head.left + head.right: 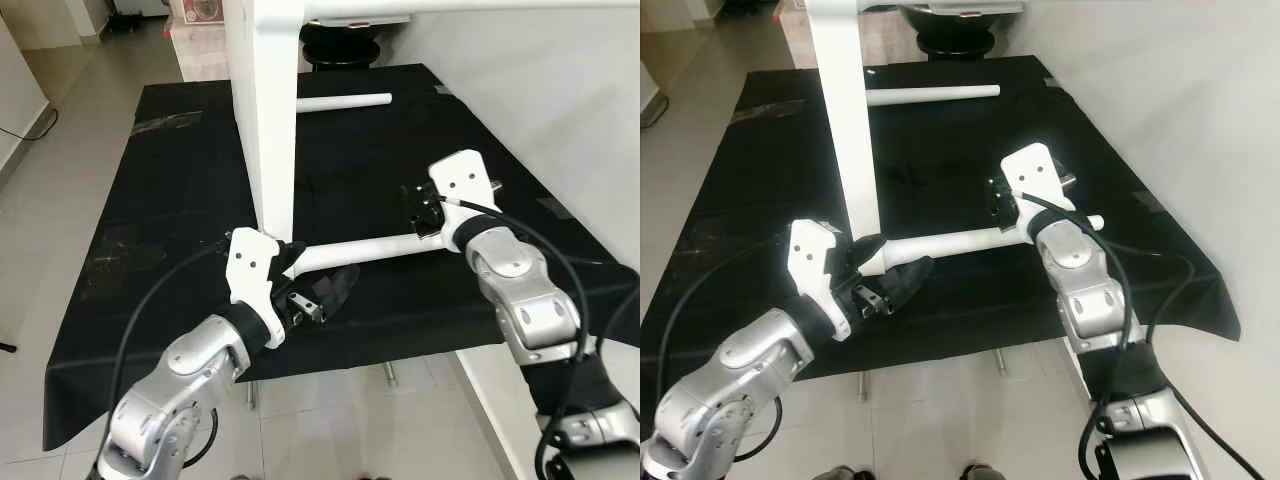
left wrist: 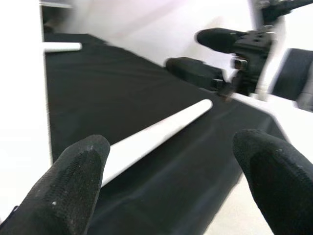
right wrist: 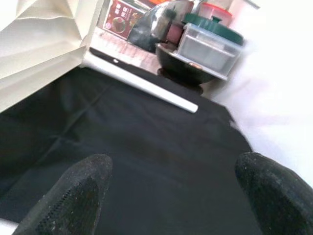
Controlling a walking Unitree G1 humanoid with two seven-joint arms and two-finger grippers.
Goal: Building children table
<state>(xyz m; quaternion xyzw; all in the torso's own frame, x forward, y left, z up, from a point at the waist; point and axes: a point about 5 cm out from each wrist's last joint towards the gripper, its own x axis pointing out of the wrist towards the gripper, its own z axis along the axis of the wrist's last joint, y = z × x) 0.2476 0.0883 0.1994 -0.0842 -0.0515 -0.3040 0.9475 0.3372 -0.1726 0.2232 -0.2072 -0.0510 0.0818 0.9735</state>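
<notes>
Left eye view: white round table leg [image 1: 355,250] lying on black cloth-covered table [image 1: 180,200], one end at upright white tabletop panel [image 1: 268,110] | left gripper [image 1: 318,290] spread wide at near end, grasping nothing | right gripper [image 1: 424,212] spread wide over far end | second white leg [image 1: 340,101] well behind

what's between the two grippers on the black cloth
A white table leg lies on the black cloth, spanning from left gripper to right gripper, seen in the eye views.

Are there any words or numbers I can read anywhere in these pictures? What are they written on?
No words or numbers can be read.
The red printed box on the pinkish stand behind the black cloth-covered table has a round picture and some print, but it is too blurred to read.
The white table leg tube and the upright white table panel are plain, with no writing.
</notes>
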